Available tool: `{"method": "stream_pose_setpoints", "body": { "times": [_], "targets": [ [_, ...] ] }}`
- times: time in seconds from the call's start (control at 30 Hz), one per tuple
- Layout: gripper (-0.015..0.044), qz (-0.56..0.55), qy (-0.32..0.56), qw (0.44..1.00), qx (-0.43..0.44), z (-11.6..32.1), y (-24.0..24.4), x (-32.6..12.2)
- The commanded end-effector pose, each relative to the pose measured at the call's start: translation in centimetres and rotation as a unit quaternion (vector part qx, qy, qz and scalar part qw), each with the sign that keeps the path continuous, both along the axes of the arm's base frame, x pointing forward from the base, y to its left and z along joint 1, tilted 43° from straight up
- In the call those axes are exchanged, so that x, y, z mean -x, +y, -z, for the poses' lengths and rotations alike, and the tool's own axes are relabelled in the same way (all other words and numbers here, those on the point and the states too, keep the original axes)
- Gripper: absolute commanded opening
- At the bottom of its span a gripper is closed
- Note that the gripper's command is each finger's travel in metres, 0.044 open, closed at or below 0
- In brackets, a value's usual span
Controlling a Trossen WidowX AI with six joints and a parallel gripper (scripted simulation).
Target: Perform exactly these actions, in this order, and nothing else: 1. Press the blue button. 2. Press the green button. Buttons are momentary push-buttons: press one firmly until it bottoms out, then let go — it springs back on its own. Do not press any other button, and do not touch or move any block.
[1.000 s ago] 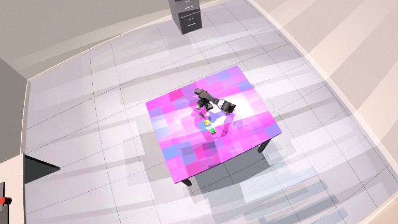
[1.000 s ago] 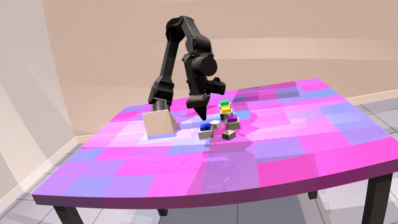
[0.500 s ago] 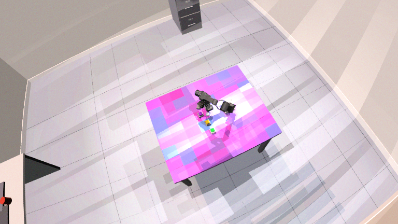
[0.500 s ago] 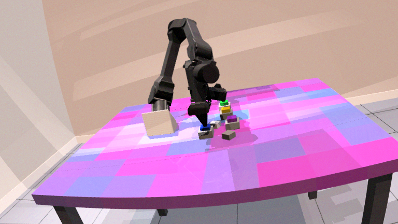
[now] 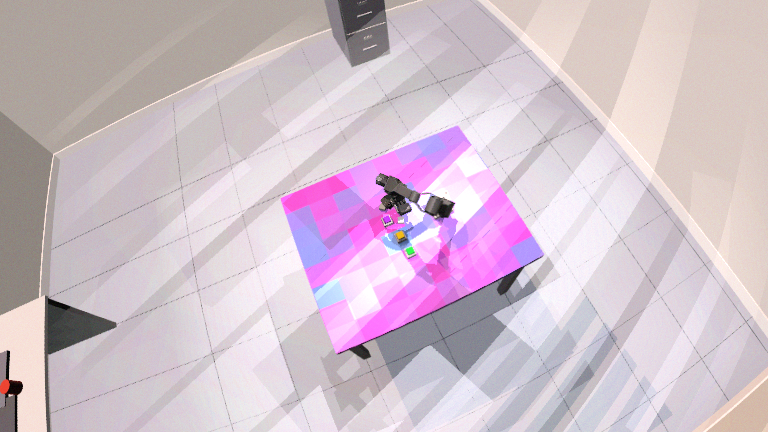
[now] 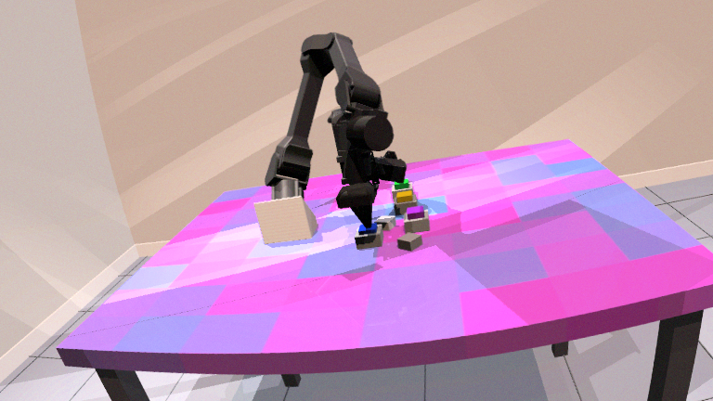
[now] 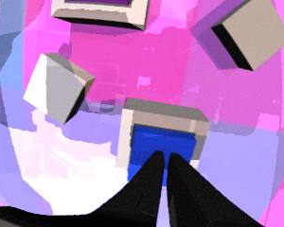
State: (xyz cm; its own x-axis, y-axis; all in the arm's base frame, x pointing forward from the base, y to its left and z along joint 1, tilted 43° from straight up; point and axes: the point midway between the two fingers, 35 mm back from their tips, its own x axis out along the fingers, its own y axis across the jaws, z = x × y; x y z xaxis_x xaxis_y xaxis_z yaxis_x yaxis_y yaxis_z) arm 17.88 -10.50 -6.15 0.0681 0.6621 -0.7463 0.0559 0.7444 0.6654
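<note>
The blue button [image 6: 366, 230] [image 7: 153, 139] sits in a pale square housing; the arm hides it in the top view. My gripper [image 6: 369, 225] [image 7: 165, 159] is shut and empty, pointing down, with its fingertips over the blue cap. They look at or just above the cap; I cannot tell whether they touch it. The cap stands above its housing's rim. The green button [image 5: 410, 251] [image 6: 401, 185] stands at the far end of the button group in the exterior view, away from the gripper, and is not in the wrist view.
The purple button [image 5: 387, 220] [image 6: 415, 213] and yellow button [image 5: 400, 236] [image 6: 404, 196] stand between blue and green. A pale block [image 6: 386, 222] [image 7: 52, 90] lies beside the blue button; a grey-beige block [image 6: 409, 242] [image 7: 257, 35] lies near purple. A beige box [image 6: 286, 220] stands by the arm's base.
</note>
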Motion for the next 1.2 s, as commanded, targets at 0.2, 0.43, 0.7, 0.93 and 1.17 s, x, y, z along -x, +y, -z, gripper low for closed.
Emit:
{"method": "stream_pose_setpoints", "body": {
  "times": [0.2,0.43,0.7,0.93,1.17],
  "targets": [
    [0.0020,0.001,0.005,1.000,-0.007,0.1,0.4,0.2],
    [0.0020,0.001,0.005,1.000,-0.006,-2.4,-2.0,0.4],
    [0.0020,0.001,0.006,1.000,-0.006,-6.7,-6.0,0.8],
    [0.0020,0.003,0.008,1.000,0.001,-8.6,-5.0,-0.9],
    [0.0020,0.008,0.007,1.000,0.011,-16.9,3.0,-6.3]
  ]
}}
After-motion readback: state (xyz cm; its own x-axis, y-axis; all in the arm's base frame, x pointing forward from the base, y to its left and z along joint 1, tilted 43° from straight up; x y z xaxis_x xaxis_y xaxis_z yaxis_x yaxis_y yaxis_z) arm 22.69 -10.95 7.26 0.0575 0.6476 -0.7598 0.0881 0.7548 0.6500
